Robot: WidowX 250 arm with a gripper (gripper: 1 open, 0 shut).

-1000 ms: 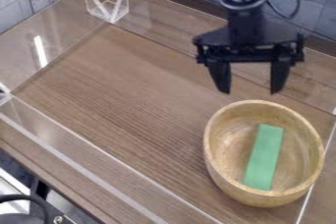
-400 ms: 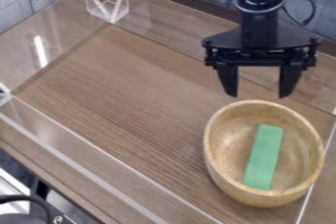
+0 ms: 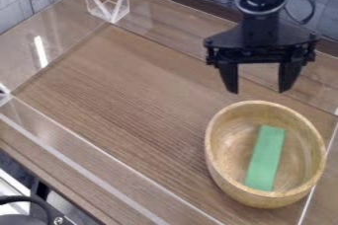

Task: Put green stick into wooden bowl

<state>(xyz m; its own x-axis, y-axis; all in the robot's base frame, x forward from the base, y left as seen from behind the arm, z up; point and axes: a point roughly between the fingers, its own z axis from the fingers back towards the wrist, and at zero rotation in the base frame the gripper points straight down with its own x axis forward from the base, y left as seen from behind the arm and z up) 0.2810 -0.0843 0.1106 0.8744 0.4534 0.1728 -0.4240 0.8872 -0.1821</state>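
You are looking at a flat, bright green rectangular stick [image 3: 268, 156] lying inside the wide, shallow bowl of light tan wood [image 3: 222, 128], which sits at the lower right of the brown wood-grain table [image 3: 119, 91]. The green stick rests on the bowl's floor, its long side running from the far rim toward the near rim, slightly right of the bowl's middle. Your black gripper [image 3: 260, 77] hangs above the table just behind the bowl's far rim, pointing downward, its 2 fingers spread wide apart with nothing between them; it touches neither the bowl nor the stick. A clear plastic wall [image 3: 53, 32] borders the table on the left and near sides, with a small clear bracket [image 3: 106, 4] at the far left corner.
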